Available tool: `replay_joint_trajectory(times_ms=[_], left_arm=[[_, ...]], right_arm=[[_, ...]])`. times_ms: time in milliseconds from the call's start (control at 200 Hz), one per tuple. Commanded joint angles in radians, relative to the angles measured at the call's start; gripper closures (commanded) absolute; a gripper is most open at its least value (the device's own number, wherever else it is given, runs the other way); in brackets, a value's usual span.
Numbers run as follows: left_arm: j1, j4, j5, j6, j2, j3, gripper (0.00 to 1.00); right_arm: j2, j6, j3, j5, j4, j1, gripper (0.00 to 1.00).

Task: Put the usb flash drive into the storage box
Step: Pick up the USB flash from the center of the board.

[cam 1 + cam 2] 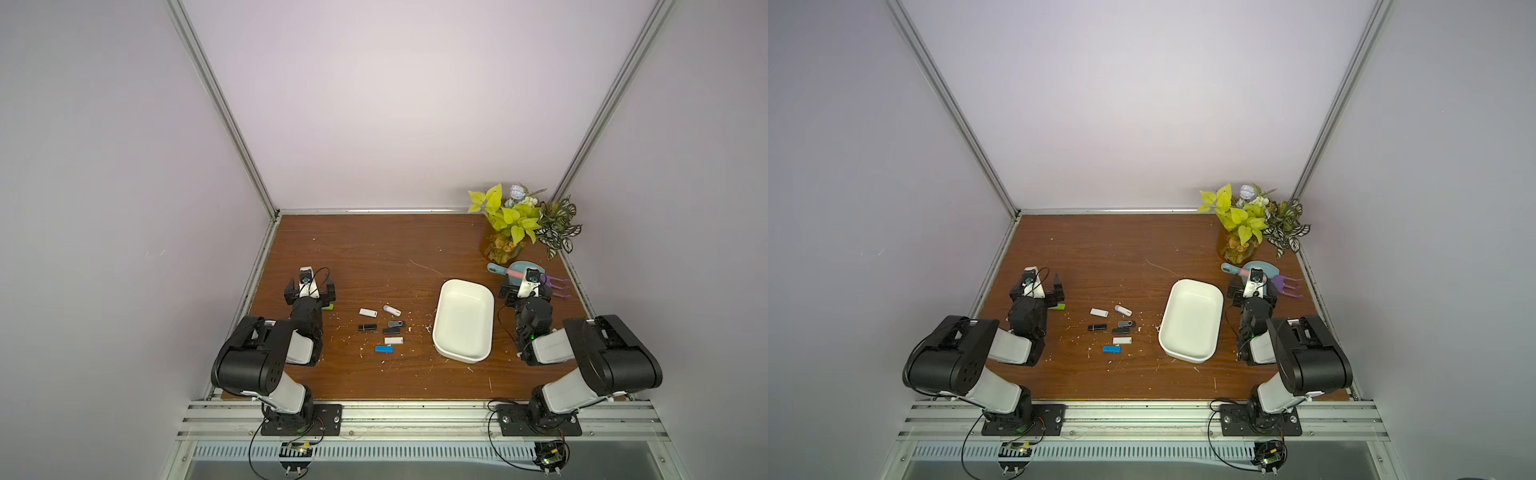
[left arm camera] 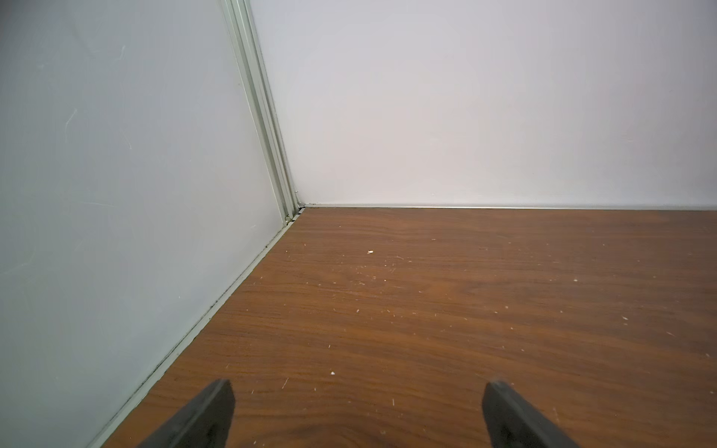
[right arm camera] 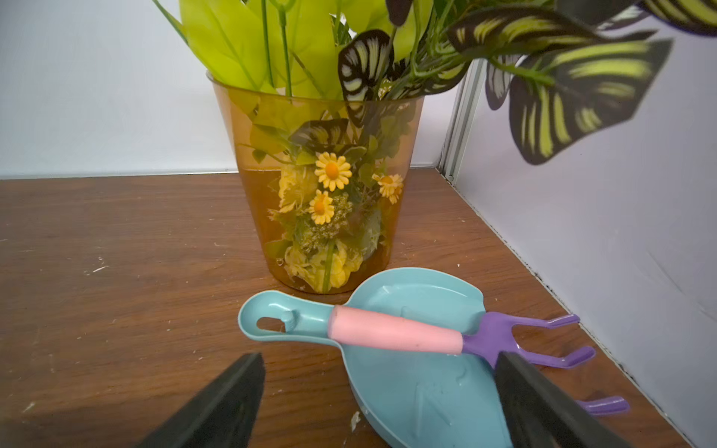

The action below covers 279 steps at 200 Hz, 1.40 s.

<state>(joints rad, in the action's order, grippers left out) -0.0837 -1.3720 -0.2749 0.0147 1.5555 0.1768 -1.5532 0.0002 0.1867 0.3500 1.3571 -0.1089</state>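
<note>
**Currently at the start: no drive lifted, box empty**

- Usb flash drives: several lie flat and loose in a cluster on the surface, between your two arms. They are white, black and grey, with a blue one at the near edge. A green piece beside the left arm may be another.
- Storage box: white and empty, near the cluster on its right side.
- Left fingers: spread wide and holding nothing, aimed at bare surface and the far corner. The drives lie off to their right, well apart.
- Right fingers: spread wide and empty, facing the teal scoop, the pink-handled rake and the plant pot. The box lies to their left, beside that arm.
- Step in hand: by my reading, the first reach.
- Next move: swing one arm to the cluster and lower its fingers astride a single drive. An edge piece probably suits best, since the middle ones are crowded.
</note>
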Motion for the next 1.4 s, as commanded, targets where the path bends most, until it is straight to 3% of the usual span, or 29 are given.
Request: replay_joint_trajectory(times_ms=[0, 1136, 1286, 1361, 1391], left_arm=[[0.013, -0.007, 0.004, 0.007, 0.003, 0.004, 0.01], [0.015, -0.016, 0.009, -0.001, -0.002, 0.002, 0.01], [-0.012, 0.259, 0.003, -0.019, -0.279, 0.044, 0.01], [-0.018, 0.275, -0.004, 0.153, -0.409, 0.016, 0.01], [-0.018, 0.281, -0.007, 0.230, -0.455, -0.002, 0.01]], right_arm=[[0.005, 0.011, 0.003, -0.009, 0.027, 0.004, 0.01], [0.004, 0.012, 0.005, -0.009, 0.024, 0.004, 0.01], [0.041, 0.008, 0.009, 0.041, -0.021, -0.014, 0.01], [0.074, -0.020, -0.009, 0.028, -0.019, -0.028, 0.00], [0.098, -0.038, -0.025, 0.110, 0.029, -0.047, 0.00]])
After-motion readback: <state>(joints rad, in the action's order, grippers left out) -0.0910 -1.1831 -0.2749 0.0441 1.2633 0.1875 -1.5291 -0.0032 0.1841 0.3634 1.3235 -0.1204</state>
